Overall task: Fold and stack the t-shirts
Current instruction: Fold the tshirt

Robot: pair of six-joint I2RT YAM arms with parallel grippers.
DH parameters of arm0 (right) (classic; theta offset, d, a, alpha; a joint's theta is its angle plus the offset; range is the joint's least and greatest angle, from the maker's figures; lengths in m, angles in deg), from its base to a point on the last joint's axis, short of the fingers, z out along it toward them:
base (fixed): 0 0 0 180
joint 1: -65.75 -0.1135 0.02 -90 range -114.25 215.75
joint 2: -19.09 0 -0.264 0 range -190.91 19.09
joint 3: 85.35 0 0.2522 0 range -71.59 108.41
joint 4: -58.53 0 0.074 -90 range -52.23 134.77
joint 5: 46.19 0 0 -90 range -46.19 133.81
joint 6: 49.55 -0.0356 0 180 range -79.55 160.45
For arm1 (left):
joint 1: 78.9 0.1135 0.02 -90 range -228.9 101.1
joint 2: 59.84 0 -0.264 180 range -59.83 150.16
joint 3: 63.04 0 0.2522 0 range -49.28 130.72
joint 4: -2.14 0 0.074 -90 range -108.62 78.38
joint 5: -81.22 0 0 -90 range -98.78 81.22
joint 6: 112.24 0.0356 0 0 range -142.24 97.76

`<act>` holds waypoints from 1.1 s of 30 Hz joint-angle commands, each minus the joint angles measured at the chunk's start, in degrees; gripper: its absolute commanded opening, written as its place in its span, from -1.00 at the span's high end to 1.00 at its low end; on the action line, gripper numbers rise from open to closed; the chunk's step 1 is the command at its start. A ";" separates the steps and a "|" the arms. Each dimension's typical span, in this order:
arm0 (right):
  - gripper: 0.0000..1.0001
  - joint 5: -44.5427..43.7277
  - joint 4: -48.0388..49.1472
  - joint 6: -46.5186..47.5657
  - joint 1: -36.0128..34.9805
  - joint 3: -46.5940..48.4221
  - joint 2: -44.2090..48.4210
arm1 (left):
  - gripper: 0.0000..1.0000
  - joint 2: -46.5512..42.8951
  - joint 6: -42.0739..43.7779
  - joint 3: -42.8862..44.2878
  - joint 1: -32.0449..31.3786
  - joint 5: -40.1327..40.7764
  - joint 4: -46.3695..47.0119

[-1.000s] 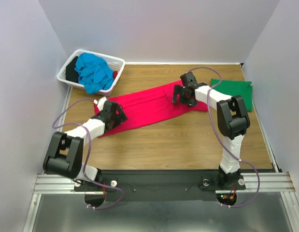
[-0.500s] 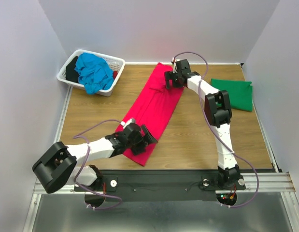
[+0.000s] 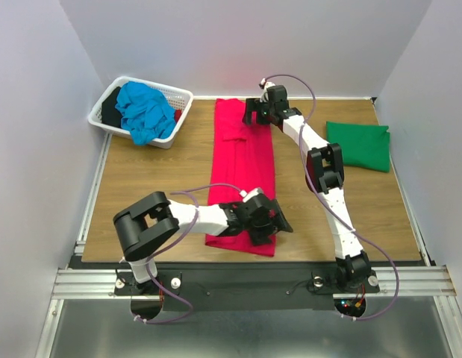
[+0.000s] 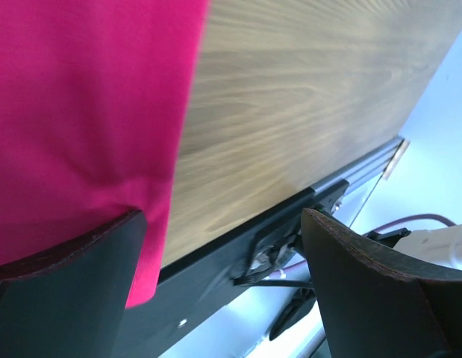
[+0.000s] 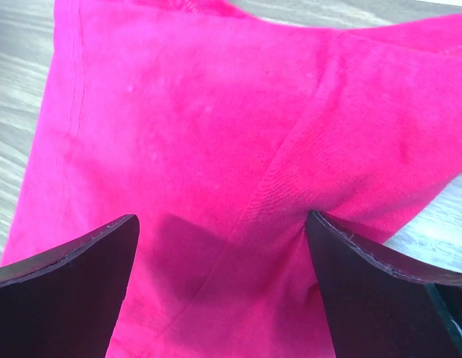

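Our left gripper point(image 3: 274, 227) and right gripper point(image 3: 253, 113) both stand spread wide, with nothing pinched between their jaws. At the far left a white lattice laundry basket point(image 3: 182, 95) sits in the back corner of the tabletop point(image 3: 156, 179), and the turquoise-blue t-shirt point(image 3: 145, 110) is heaped in it in a loose crumple over something dark. Toward the middle, the crimson-pink t-shirt point(image 3: 242, 168) lies flat as one long strip running from the far edge to the near edge. Our left gripper hovers at its near right corner, one finger over the hem and the other out over bare wood. Our right gripper is at the far end, its fingers astride a sleeve seam. On the right the green t-shirt point(image 3: 359, 145) rests as a neat folded rectangle, well apart from the pink one. We judge all three to be light, limp cloth that will sag and crease wherever it is unsupported. So we would pinch at corners or along a hem, catching every layer, and lift both ends together to keep the fold square. The wood-grain surface looks smooth, so the fabric should slide more than snag. Plain pale walls point(image 3: 36, 149) close in on three sides, and a metal rail point(image 3: 238, 280) runs along the near edge.
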 commanded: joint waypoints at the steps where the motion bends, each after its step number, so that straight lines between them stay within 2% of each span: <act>1: -1.00 2.03 -1.12 -2.84 0.16 -0.30 -4.81 | -0.97 4.46 1.90 3.81 -3.01 0.01 -9.11; 6: -1.00 0.19 -1.04 -1.87 0.24 -1.79 -0.51 | -0.97 -0.10 2.07 5.06 -3.45 5.99 -14.75; 9: -1.00 1.24 -1.21 -1.69 0.16 -2.23 1.61 | -0.97 -3.36 5.67 8.30 -4.06 11.70 -17.54; 12: -1.00 0.54 -1.21 -1.61 0.16 -3.81 5.46 | -0.97 -5.03 9.18 14.54 -5.38 17.41 -28.59; 14: -1.00 -0.16 -1.30 -2.22 0.16 -4.34 8.81 | -0.97 -6.61 10.59 17.17 -5.82 20.31 -31.61; 18: -1.00 -1.83 -1.56 -3.71 0.16 -7.41 15.57 | -0.97 -11.17 12.71 16.67 -6.26 21.64 -34.95; 22: -1.00 -3.59 -2.00 -5.12 0.16 -18.11 26.11 | -0.97 -16.27 10.26 13.86 -5.74 26.64 -43.12; 23: -1.00 -4.46 -2.00 -6.34 0.16 -24.84 31.79 | -0.97 -18.28 8.68 11.85 -5.22 29.17 -45.49; 26: -1.00 -4.82 -1.91 -8.37 0.16 -37.53 40.60 | -0.97 -22.33 7.09 5.45 -1.10 31.57 -51.30; 27: -1.00 -4.21 -1.91 -10.72 0.16 -46.88 46.55 | -0.97 -23.30 7.08 3.32 0.66 31.14 -52.09; 29: -1.00 -2.37 -1.83 -13.02 0.24 -56.41 52.03 | -0.97 -26.98 8.22 -3.33 6.53 29.73 -50.53; 30: -1.00 -0.80 -1.65 -14.69 0.07 -64.21 54.93 | -0.97 -28.31 9.53 -5.38 8.31 27.90 -49.39; 33: -1.00 -1.30 0.01 -17.33 -0.99 -78.63 66.08 | -0.97 -35.59 11.74 -12.85 12.54 23.68 -42.11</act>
